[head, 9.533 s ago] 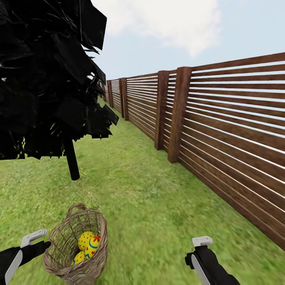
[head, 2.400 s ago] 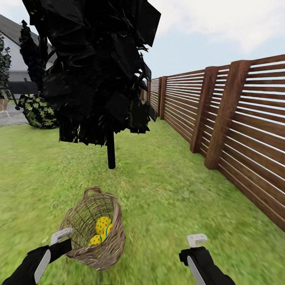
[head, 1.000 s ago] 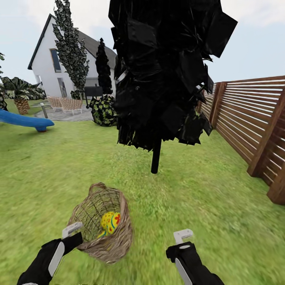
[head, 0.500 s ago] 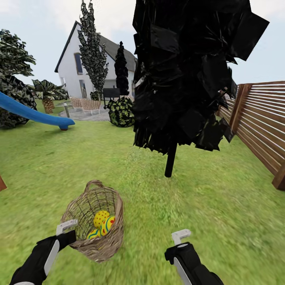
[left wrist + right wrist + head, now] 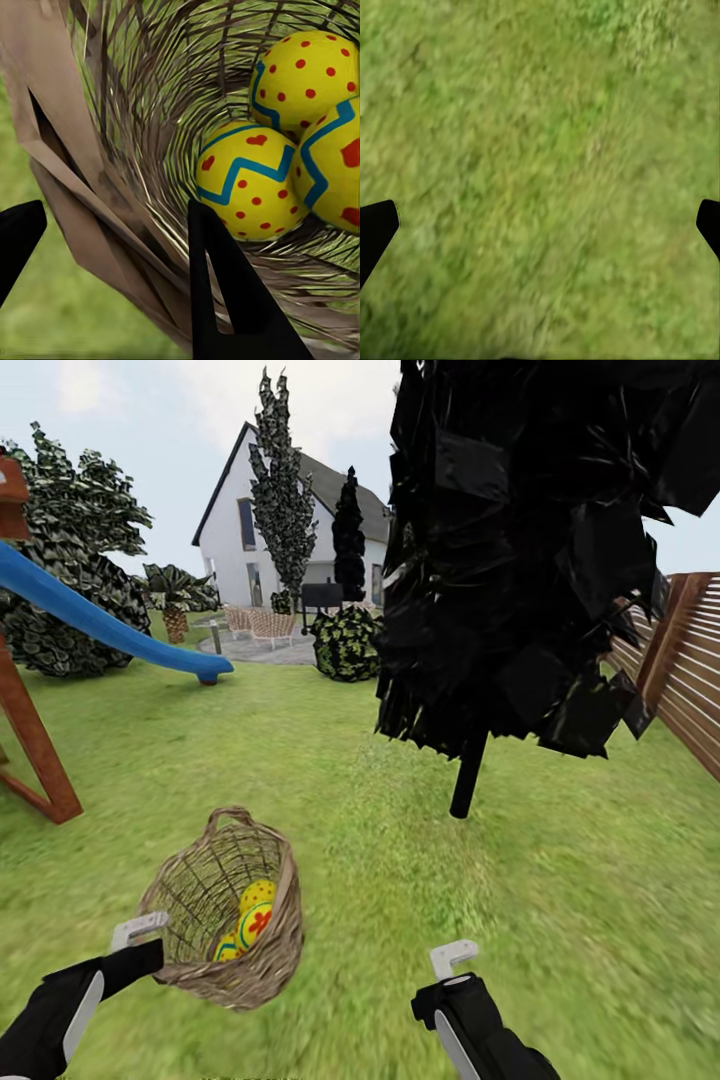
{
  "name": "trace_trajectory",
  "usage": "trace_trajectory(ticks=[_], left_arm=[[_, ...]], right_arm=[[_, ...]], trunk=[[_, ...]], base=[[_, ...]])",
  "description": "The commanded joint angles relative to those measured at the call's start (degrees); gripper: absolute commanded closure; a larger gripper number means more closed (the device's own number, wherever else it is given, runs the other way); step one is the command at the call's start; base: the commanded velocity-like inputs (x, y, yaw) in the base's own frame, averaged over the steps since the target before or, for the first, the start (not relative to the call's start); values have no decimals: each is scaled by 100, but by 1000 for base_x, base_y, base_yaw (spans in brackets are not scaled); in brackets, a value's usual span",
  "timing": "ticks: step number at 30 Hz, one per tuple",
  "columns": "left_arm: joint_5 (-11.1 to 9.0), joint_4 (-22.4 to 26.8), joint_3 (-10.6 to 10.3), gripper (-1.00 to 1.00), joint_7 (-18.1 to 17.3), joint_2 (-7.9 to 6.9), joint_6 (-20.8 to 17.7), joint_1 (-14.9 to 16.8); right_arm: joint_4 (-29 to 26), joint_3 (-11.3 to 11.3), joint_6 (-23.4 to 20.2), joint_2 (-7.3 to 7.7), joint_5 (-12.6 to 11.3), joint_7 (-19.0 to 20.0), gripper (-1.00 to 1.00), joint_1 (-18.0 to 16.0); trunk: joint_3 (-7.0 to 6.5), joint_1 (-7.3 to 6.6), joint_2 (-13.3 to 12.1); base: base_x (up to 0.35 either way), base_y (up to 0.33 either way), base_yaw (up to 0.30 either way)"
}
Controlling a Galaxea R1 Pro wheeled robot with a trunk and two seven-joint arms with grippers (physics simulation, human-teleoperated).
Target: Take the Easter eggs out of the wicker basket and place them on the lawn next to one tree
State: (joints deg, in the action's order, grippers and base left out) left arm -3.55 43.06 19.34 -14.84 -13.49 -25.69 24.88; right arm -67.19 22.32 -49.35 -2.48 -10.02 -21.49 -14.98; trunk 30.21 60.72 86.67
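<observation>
1. Green lawn [image 5: 330, 760] spreads out all around, with a white house [image 5: 300, 520] far back.
2. On the left stands a blue slide [image 5: 100, 625] with a brown wooden leg [image 5: 35, 745].
3. Low on the left, the left gripper [image 5: 140, 932] is closed on the rim of the wicker basket [image 5: 270, 950]. One finger is inside the basket and one is outside.
4. Down in the basket lie the three Easter eggs [image 5: 247, 184]. They are yellow with red dots and blue zigzags, and they touch each other.
5. Farther back, in the middle, grows a dark, almost black tree [image 5: 520, 540] with a thin trunk [image 5: 467, 775].
6. Low on the right, the right gripper [image 5: 452, 958] hangs over the grass. Its fingers are wide apart and hold nothing.
7. At the far right is a brown wooden fence [image 5: 690, 670].
</observation>
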Motion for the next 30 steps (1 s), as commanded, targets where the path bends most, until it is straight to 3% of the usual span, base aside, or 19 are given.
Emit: trace_trajectory(ticks=[1,30], left_arm=[[-76,10,18,100,-16,3,-45,7],[-75,-105,0,100,-24,39,-68,-7]], right_arm=[[-5,11,-6,-1,-59,-57,-100,-4],[146,28,29,-6,-1,-75,-100,-3]], trunk=[[-13,-23,-38],[-565,-660,-1201]], base=[[0,0,258],[0,0,269]])
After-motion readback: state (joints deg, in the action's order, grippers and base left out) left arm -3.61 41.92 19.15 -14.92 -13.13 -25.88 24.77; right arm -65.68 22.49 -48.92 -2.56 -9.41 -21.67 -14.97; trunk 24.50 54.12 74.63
